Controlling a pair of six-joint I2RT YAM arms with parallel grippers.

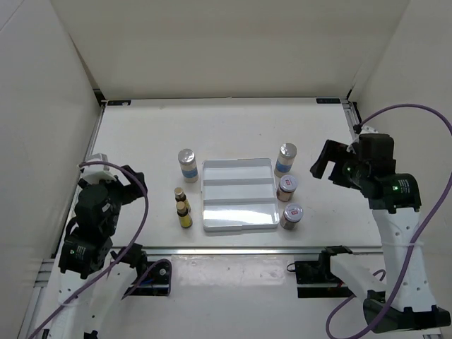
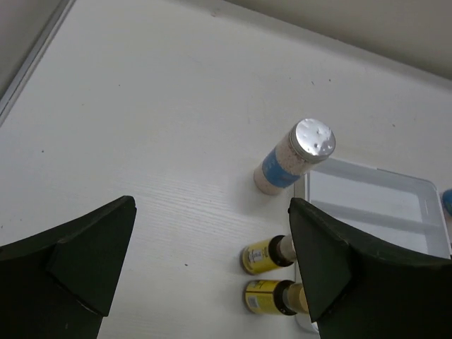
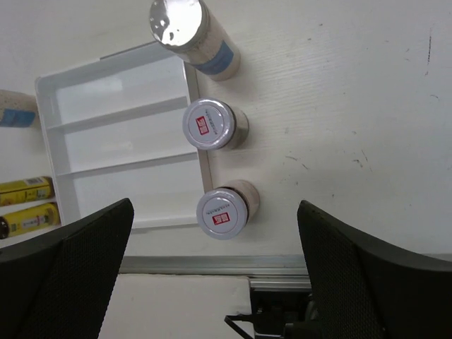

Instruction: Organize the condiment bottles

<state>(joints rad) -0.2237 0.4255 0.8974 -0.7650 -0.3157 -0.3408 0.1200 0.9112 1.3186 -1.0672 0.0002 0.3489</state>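
All six condiment bottles stand on the table [image 1: 141, 127] outside the white tray [image 1: 238, 210] at mid-frame of the top view: just left of it are the left tall bottle [image 1: 187, 164], the upper yellow bottle [image 1: 179, 195] and the lower yellow bottle [image 1: 184, 215]. Just right of it, in a column, are the right tall bottle [image 1: 285, 159], the upper jar [image 1: 287, 188] and the lower jar [image 1: 291, 216]. The left gripper [image 2: 212, 212] at lower left and the right gripper [image 3: 215, 208] at right hang above the table, fingers spread wide apart, gripping nothing
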